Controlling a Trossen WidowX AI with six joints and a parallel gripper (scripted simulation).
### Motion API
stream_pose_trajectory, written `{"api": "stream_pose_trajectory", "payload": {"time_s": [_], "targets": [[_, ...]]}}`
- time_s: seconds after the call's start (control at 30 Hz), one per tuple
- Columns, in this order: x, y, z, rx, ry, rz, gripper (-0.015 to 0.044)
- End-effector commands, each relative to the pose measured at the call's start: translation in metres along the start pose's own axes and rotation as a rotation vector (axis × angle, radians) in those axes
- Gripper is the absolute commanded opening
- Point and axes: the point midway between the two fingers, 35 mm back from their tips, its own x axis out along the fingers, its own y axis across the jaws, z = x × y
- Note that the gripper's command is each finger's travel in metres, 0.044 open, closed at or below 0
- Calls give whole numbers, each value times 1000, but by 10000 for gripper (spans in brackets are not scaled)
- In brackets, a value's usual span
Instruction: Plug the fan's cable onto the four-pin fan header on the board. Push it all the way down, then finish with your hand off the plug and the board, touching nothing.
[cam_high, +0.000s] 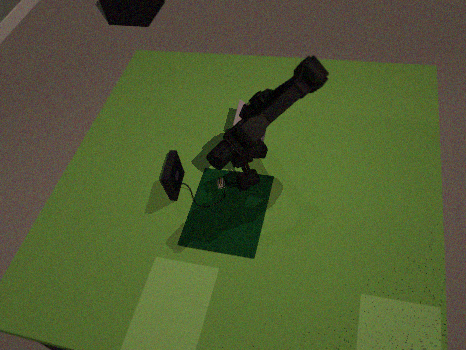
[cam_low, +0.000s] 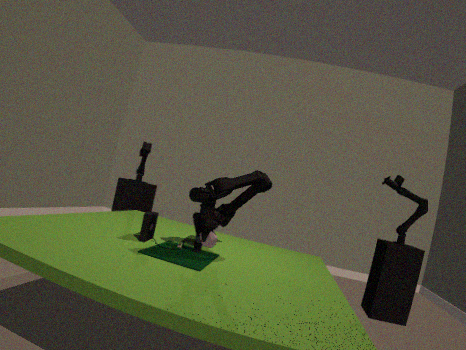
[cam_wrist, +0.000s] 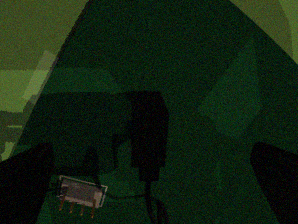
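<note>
The green board (cam_high: 220, 227) (cam_low: 172, 256) (cam_wrist: 195, 30) lies flat on the table. The pale header (cam_high: 221, 183) (cam_low: 180, 245) (cam_wrist: 82, 192) stands near its back edge, with several copper pins showing in the wrist view. The fan (cam_high: 172, 175) (cam_low: 149, 226) is a black upright box left of the board. Its thin dark cable (cam_high: 200, 205) runs over the board. The black plug (cam_wrist: 149, 132) is off the header, to its right in the wrist view. My gripper (cam_high: 241, 180) (cam_wrist: 156, 153) is open low over the board, fingers on either side of the plug, holding nothing. The arm hides part of this in the top and exterior views.
A pinkish-white block (cam_high: 239, 112) (cam_low: 210, 240) stands behind the board, partly hidden by the arm. Beyond the green table (cam_high: 350, 175) (cam_low: 280, 285), two other arms stand on dark pedestals (cam_low: 134, 194) (cam_low: 392, 282). Paler rectangles (cam_high: 172, 305) (cam_high: 400, 322) mark the table's front.
</note>
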Motion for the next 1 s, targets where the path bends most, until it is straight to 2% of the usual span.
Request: {"api": "stream_pose_trajectory", "payload": {"time_s": [0.0,0.97], "targets": [[8,1,1,8,-8,1,440],[48,1,3,8,-11,0,440]]}}
